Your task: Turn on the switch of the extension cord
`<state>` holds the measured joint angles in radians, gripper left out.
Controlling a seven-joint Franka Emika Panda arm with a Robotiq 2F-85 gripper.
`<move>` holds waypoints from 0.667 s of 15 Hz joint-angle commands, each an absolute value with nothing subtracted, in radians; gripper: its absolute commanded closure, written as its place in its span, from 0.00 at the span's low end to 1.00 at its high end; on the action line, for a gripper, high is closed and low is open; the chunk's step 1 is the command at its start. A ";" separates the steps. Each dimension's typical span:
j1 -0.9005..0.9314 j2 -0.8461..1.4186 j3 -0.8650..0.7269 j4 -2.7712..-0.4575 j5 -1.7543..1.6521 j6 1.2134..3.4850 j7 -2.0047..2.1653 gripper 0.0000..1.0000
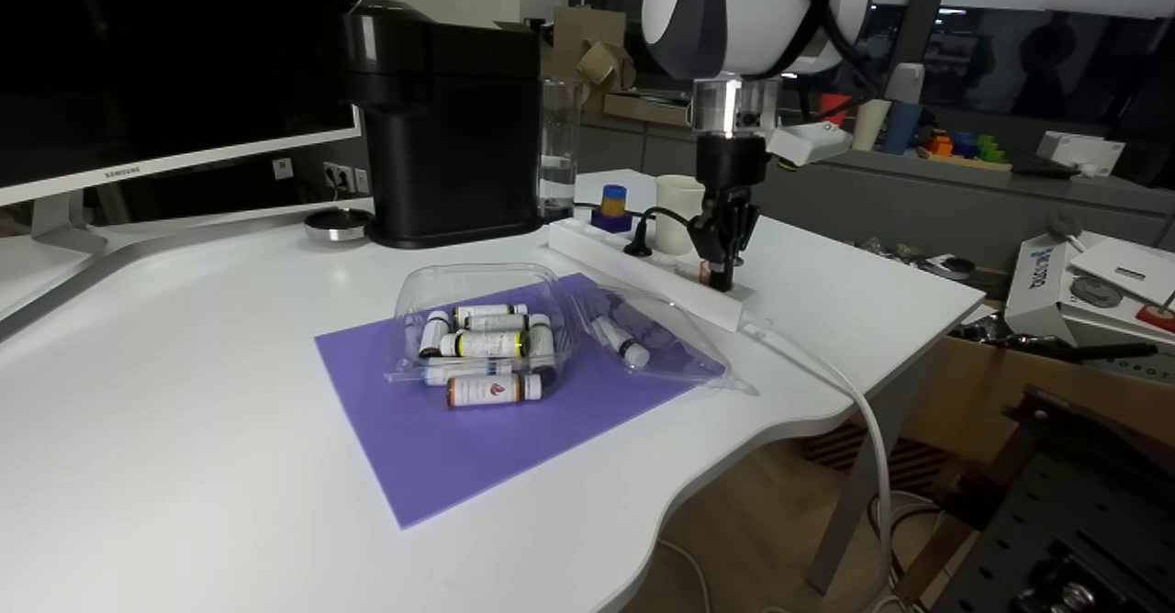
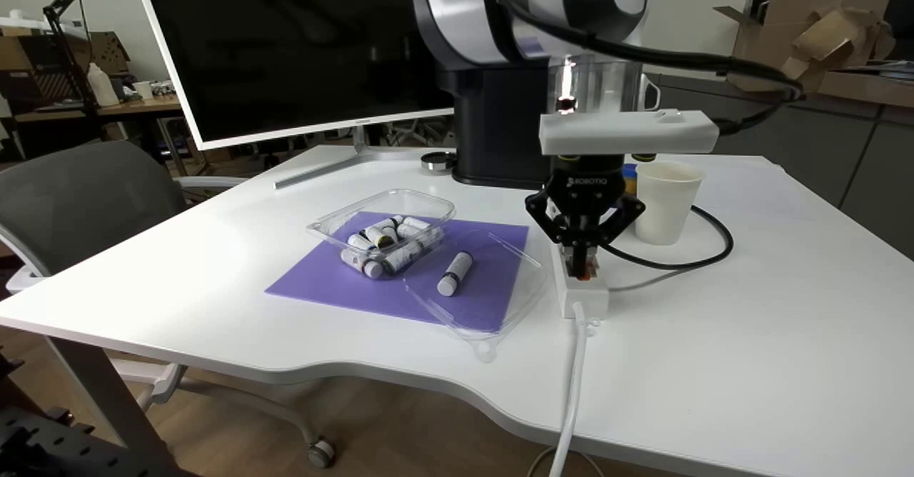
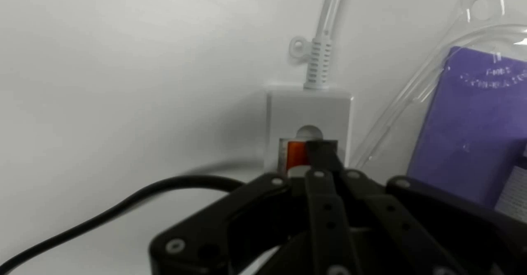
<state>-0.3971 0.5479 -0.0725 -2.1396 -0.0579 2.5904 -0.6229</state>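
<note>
My gripper (image 2: 580,270) points downward, and its two fingers are drawn together into one narrow tip. This tip stands at the switch (image 3: 296,155), a small red-orange rocker, and in the wrist view it covers one side of it; if I am pressing or only near, I cannot tell. The switch is set into one end of the extension cord (image 1: 633,269), a long white power strip on the white table (image 1: 184,411). From the same end, the thick white cable (image 2: 576,373) leaves and hangs over the table edge. Farther along the strip sits a black plug (image 1: 639,244), and a black wire (image 3: 123,205) curves nearby.

Beside the strip stand a paper cup (image 2: 664,206) and a stack of coloured blocks (image 1: 613,205). On its other side lies a purple mat (image 1: 431,475), carrying a clear tray (image 1: 477,283) of small labelled bottles (image 1: 484,345). A clear lid (image 2: 489,291) lies partly on the mat, one more bottle (image 2: 455,275) within its outline. Behind are a black coffee machine (image 1: 450,127) and a Samsung monitor (image 1: 165,53).
</note>
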 commanded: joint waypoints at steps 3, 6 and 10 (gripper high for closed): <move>-0.415 0.538 -0.067 -2.121 -0.058 2.570 -0.674 1.00; -0.410 0.542 -0.077 -2.109 -0.069 2.562 -0.680 1.00; -0.412 0.561 -0.079 -2.090 -0.064 2.555 -0.686 1.00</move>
<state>-0.4063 0.5463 -0.0761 -2.1276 -0.0602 2.5871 -0.6734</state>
